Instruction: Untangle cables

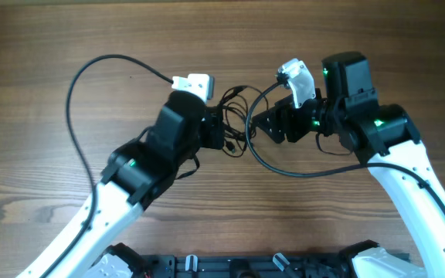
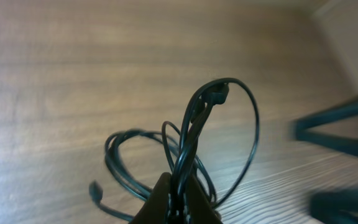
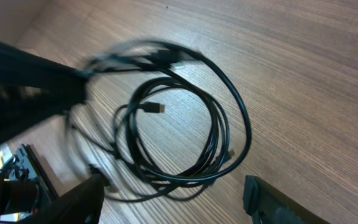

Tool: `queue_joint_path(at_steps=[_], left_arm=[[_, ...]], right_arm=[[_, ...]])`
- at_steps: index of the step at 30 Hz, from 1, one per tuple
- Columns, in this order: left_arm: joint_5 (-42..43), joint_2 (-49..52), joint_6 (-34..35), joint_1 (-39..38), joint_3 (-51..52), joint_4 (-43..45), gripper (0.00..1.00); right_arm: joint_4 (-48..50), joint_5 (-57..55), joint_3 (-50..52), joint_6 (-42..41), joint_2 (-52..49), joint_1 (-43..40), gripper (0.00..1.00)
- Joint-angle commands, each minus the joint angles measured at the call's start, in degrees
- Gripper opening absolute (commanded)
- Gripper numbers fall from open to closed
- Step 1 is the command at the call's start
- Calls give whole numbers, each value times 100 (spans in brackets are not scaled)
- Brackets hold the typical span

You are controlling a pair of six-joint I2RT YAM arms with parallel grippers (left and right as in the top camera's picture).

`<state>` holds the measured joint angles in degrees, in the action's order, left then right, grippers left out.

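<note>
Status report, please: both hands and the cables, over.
Left hand shut, pinching the cables. Right hand open, hovering above them. Hands close together; no other obstacle seen.

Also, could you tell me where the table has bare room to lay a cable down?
The table is bare left of the long looping cord, in the far corner beyond the right arm, and at the front between that and the left arm. Crowded where the cables bunch between the left gripper and right gripper.
</note>
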<state>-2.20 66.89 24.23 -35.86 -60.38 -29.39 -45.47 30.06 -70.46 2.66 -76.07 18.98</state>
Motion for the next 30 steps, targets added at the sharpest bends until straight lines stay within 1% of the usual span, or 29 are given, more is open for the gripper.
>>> queue_joint_path(at_steps=[1,8,15,16,18,20,22,24,25,27,30], left_arm=[[177,-774,-153,9,-116,236,4],[170,-1528,-153,9,-116,398,4],[173,-1906,-151,9,-116,461,4],[170,-1923,-151,9,-116,457,4],[103,-1921,-151,9,-114,446,4],[-162,-1875,-151,9,-114,385,4],[-496,-1823,-127,9,-114,317,4],[-933,-1757,-70,9,-114,254,4],[-1202,-1720,13,9,-114,221,4],[-1915,-1635,70,9,-114,153,4],[-2553,-1569,234,9,-114,131,4]], right_arm=[[35,153,-111,-170,-260,17,73],[46,153,-111,-463,-597,17,75],[44,-42,-111,-890,-844,17,73],[44,-31,-111,-894,-859,17,73],[44,127,-111,-922,-874,17,79],[46,466,-111,-903,-874,17,86],[44,868,-111,-780,-874,17,90],[15,1270,-111,-450,-874,20,94],[-35,1497,-111,-184,-874,20,98],[-299,1864,-111,555,-874,17,100],[-619,1893,-111,962,-874,17,100]])
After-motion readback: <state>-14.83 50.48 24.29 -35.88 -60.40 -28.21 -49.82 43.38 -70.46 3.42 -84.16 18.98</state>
